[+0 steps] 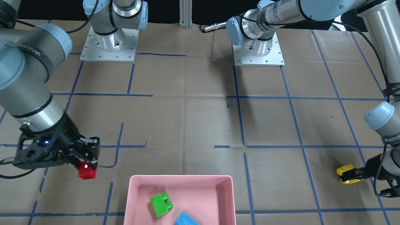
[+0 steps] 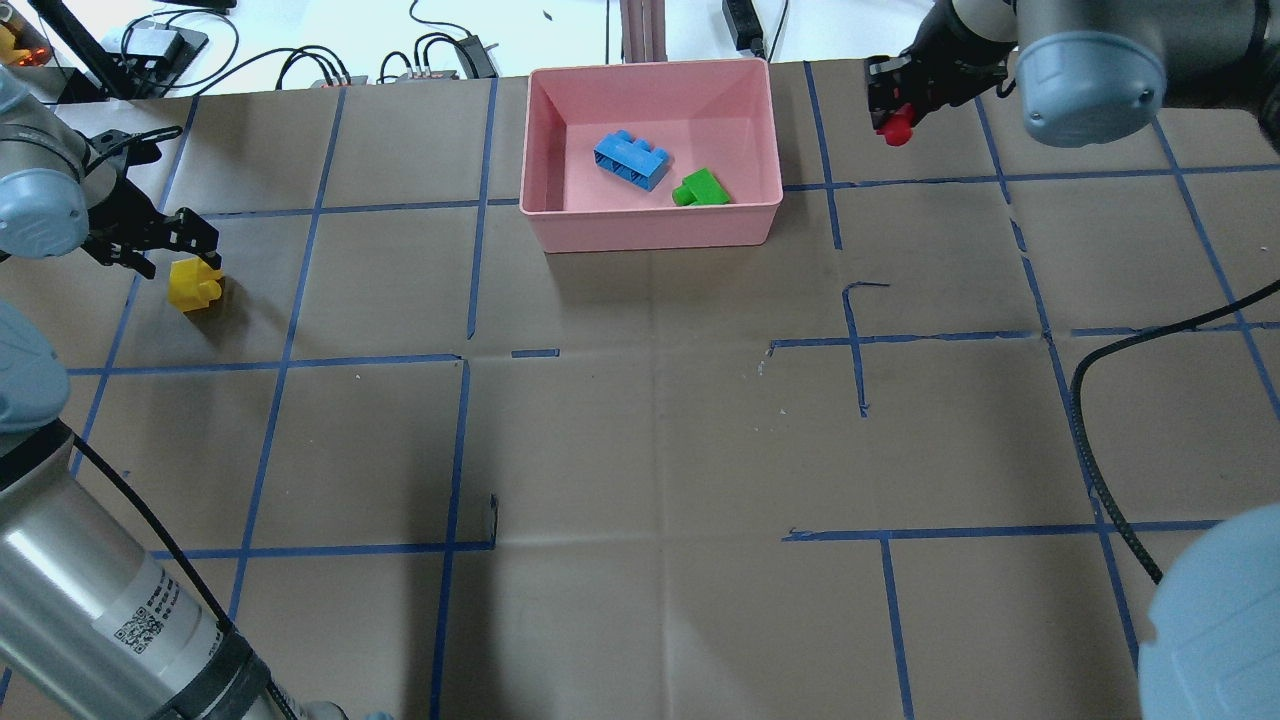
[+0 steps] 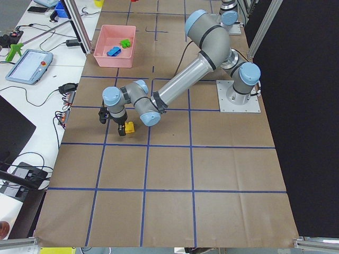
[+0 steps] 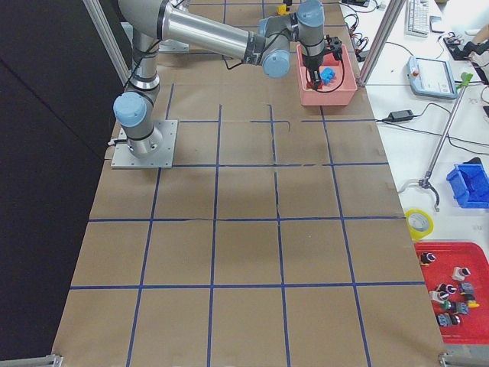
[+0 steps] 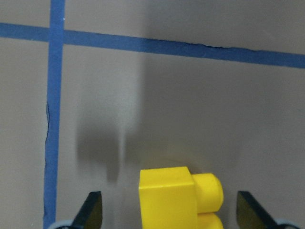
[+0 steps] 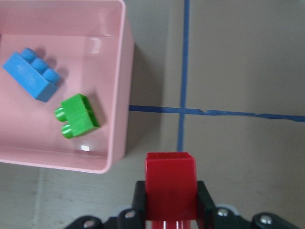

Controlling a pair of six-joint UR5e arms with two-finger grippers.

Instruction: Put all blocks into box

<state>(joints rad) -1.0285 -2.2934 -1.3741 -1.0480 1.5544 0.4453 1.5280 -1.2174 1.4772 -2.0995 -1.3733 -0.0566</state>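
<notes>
**Item 1, box** [image 2: 655, 228]: pink tray with a raised rim, set at the far edge of the table [image 2: 650, 450]. Two blocks are already lodged inside: the light-blue block [image 2: 631, 160] and, just beside it, the green block [image 2: 700, 188].

**Item 2, red block** [image 6: 170, 183]: clamped between the fingers of the right gripper [image 1: 86, 160] and held clear of the paper, beside the box but outside its rim. It is not yet deposited.

**Item 3, yellow block** [image 5: 174, 198]: laid on its side on the table, well apart from the box, with its studs turned sideways. The left gripper [image 5: 171, 214] is spread wide around it. A gap is seen at each finger, so nothing is held.

**Handling, all blocks:** judged light, rigid and smooth-faced, and not fragile. A modest squeeze is thought sufficient, and slipping or twisting is considered the main risk.

**Hold, yellow block:** the flat, stud-free side faces are preferred. As the fingers are now placed, one pad would probably be met by the rounded stud ends, so a turn of the wrist may be called for.

**Hold, red block:** the flat sides are already taken, and the grip is judged secure.
</notes>
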